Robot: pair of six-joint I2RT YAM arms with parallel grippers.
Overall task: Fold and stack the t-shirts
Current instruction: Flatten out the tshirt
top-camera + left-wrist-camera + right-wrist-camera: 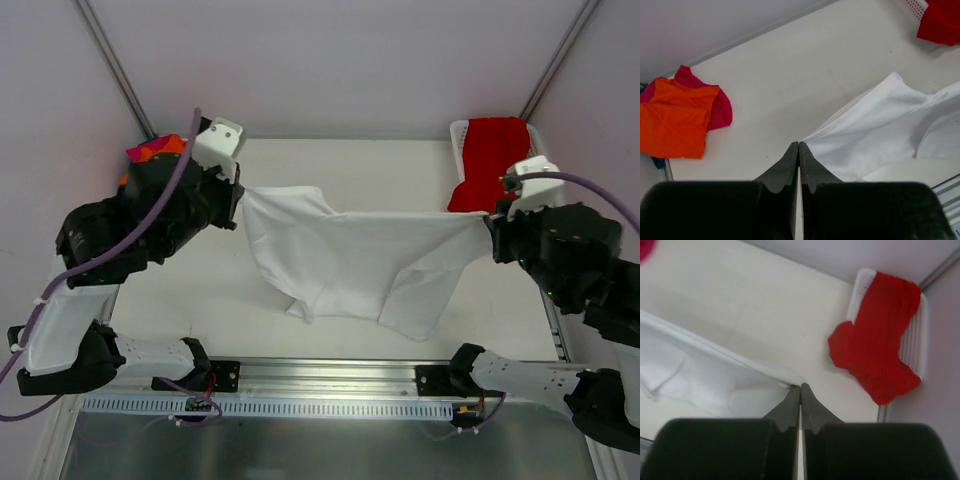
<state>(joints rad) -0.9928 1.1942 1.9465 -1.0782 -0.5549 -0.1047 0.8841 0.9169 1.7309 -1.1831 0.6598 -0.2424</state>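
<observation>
Left claw and right claw each pinch an edge of the white t-shirt, which is stretched between them over the table. Red t-shirt drapes over the basket far right. Orange t-shirt lies on the magenta-pink t-shirt far left.

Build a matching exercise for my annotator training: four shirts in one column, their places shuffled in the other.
1 white t-shirt
2 red t-shirt
3 orange t-shirt
4 pink t-shirt

A draped over the basket
B partly under the orange one
C stretched between the left fingers and right fingers
D topmost on the far-left pile

Pairs: 1-C, 2-A, 3-D, 4-B
</observation>
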